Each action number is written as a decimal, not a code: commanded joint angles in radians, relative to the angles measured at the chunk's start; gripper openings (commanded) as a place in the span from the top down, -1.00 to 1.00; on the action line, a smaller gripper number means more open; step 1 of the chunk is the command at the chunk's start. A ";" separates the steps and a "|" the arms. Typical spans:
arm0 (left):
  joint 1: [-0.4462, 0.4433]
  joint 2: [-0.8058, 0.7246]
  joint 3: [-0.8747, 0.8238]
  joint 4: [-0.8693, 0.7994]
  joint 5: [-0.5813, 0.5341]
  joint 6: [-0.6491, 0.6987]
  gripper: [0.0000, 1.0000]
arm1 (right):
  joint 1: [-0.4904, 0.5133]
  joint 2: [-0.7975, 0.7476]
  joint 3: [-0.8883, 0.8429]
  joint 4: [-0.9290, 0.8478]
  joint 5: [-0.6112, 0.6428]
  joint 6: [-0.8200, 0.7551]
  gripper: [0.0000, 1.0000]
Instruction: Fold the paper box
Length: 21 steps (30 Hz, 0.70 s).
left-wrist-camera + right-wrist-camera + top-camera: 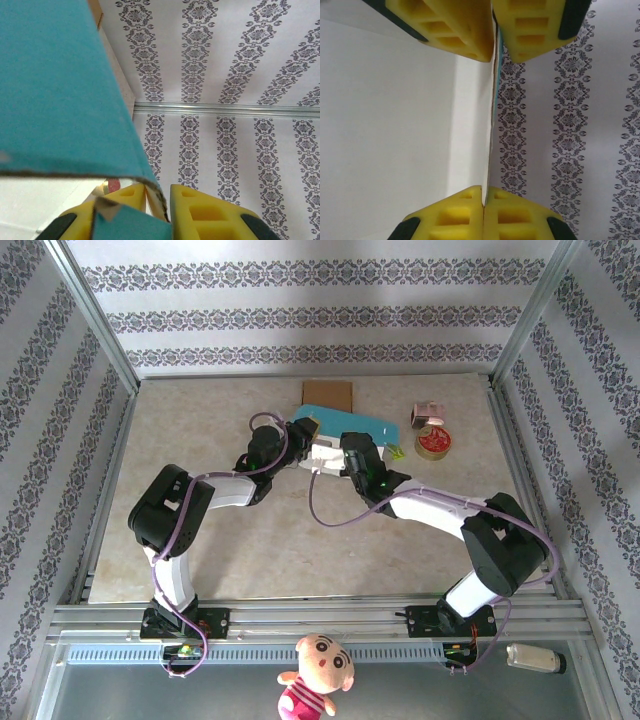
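Teal card outside and white card inside make up the paper box (352, 423), which is found toward the back middle of the table (280, 540), where the two arms meet. In the top view the left gripper (296, 445) is placed at the box's left end and the right gripper (342, 456) at its near edge, the two just beside each other. From the left wrist, a thin wall of the box is seen between the part-open yellow fingers (210, 212), which are drawn narrow around it. A broad teal panel is spread across the upper left of that view. From the right wrist, that gripper's own fingers (515, 215) are pressed together on the edge of a single panel, white on its left face and teal on its right. Further along the same edge, a second pair of yellow fingers (445, 25) is part open around the panel. A flat brown piece of card (327, 395) is laid just behind the box. A roll of tape (433, 443) and a small pink thing (428, 413) are set to the box's right, apart from it. A plush doll (315, 678) is seen in front of the arm bases, off the table.
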 commanded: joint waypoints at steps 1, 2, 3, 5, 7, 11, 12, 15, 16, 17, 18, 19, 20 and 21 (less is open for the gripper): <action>-0.004 -0.017 0.015 0.078 -0.019 0.002 0.64 | 0.017 -0.022 -0.028 -0.026 -0.025 0.034 0.90; -0.004 -0.018 0.013 0.074 -0.014 0.001 0.65 | 0.016 -0.022 -0.027 -0.032 -0.028 0.040 0.89; -0.002 -0.020 0.009 0.073 -0.011 -0.003 0.65 | 0.015 -0.025 -0.024 -0.041 -0.037 0.046 0.89; -0.002 -0.030 -0.003 0.071 -0.002 -0.011 0.63 | 0.015 -0.045 -0.007 -0.093 -0.073 0.069 0.93; -0.003 -0.052 -0.023 0.065 0.002 -0.008 0.36 | 0.015 -0.070 0.019 -0.167 -0.128 0.104 0.96; -0.003 -0.163 -0.092 0.003 -0.027 0.072 -0.10 | 0.001 -0.110 0.104 -0.373 -0.227 0.164 0.99; -0.003 -0.203 -0.108 -0.024 -0.044 0.108 -0.14 | -0.004 -0.116 0.125 -0.418 -0.245 0.178 1.00; -0.003 -0.369 -0.143 -0.224 -0.108 0.299 -0.28 | -0.020 -0.132 0.218 -0.619 -0.313 0.214 1.00; -0.004 -0.429 -0.136 -0.326 -0.130 0.392 -0.35 | -0.026 -0.135 0.247 -0.686 -0.344 0.222 1.00; -0.005 -0.487 -0.124 -0.433 -0.151 0.490 -0.40 | -0.031 -0.139 0.277 -0.749 -0.368 0.229 1.00; -0.005 -0.532 -0.112 -0.519 -0.176 0.572 -0.43 | -0.034 -0.141 0.300 -0.800 -0.388 0.232 1.00; -0.005 -0.579 -0.099 -0.605 -0.205 0.660 -0.43 | -0.038 -0.141 0.331 -0.853 -0.405 0.237 1.00; -0.006 -0.624 -0.091 -0.688 -0.234 0.738 -0.43 | -0.039 -0.141 0.356 -0.899 -0.418 0.243 1.00; -0.005 -0.659 -0.082 -0.755 -0.260 0.807 -0.43 | -0.042 -0.140 0.374 -0.931 -0.433 0.246 1.00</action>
